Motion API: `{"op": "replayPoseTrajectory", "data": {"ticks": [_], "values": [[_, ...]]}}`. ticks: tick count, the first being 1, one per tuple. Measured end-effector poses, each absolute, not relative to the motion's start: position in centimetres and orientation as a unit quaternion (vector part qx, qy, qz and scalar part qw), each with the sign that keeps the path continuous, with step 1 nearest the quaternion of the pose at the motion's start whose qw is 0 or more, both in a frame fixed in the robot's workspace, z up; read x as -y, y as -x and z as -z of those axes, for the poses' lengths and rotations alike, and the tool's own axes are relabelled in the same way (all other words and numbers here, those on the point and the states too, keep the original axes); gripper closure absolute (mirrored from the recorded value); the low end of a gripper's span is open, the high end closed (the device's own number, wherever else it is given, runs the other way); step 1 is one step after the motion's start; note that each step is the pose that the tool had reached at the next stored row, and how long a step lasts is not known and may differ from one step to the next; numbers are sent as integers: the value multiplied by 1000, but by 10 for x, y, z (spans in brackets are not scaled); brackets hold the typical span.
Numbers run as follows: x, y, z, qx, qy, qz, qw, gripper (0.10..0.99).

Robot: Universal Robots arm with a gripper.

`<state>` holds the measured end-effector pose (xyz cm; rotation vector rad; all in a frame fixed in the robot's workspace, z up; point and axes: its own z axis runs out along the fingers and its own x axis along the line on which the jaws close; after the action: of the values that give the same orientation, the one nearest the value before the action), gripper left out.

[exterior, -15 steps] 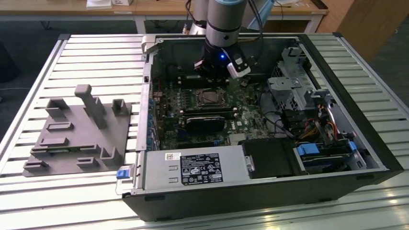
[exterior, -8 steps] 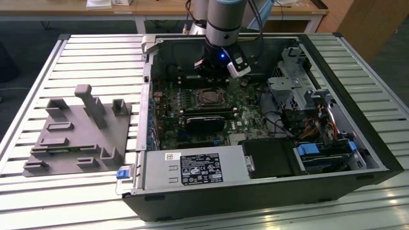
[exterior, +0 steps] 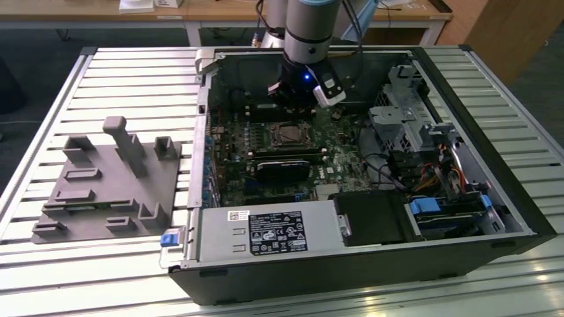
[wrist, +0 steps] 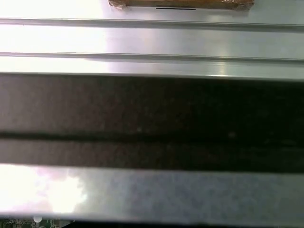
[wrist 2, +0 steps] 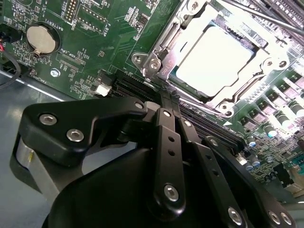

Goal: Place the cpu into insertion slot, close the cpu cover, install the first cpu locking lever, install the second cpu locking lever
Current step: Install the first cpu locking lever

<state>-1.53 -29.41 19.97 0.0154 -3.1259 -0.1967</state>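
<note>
Gripper (wrist 2: 166, 102) fingers are pressing together with nothing between them, hanging just beside the socket. I am seeing the cpu (wrist 2: 216, 59) sitting in the slot with the cover (wrist 2: 166, 40) lying down around it (shiny frame). I am thinking a lever push is going best slow and straight, keeping the tip low.

Open black metal computer case (exterior: 493, 191) lying on the slatted aluminium counter (exterior: 132, 79). Grey plastic fixture block with upright pegs (exterior: 110, 181) on the counter, at the exterior view's left of the case. Inside: green circuit board (exterior: 339, 162) on the case floor, dull silver square cpu (wrist 2: 216, 59) seated in the square black insertion slot (exterior: 288, 134), shiny silver cpu cover (wrist 2: 259, 80) framing it. Black tool (wrist 2: 166, 97) just beside the slot's edge.
</note>
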Motion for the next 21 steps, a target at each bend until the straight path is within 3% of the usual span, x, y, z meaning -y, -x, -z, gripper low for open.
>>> {"op": "replayPoseTrajectory", "data": {"ticks": [21], "values": [[294,15,-203,998,-5,56,5,980]]}}
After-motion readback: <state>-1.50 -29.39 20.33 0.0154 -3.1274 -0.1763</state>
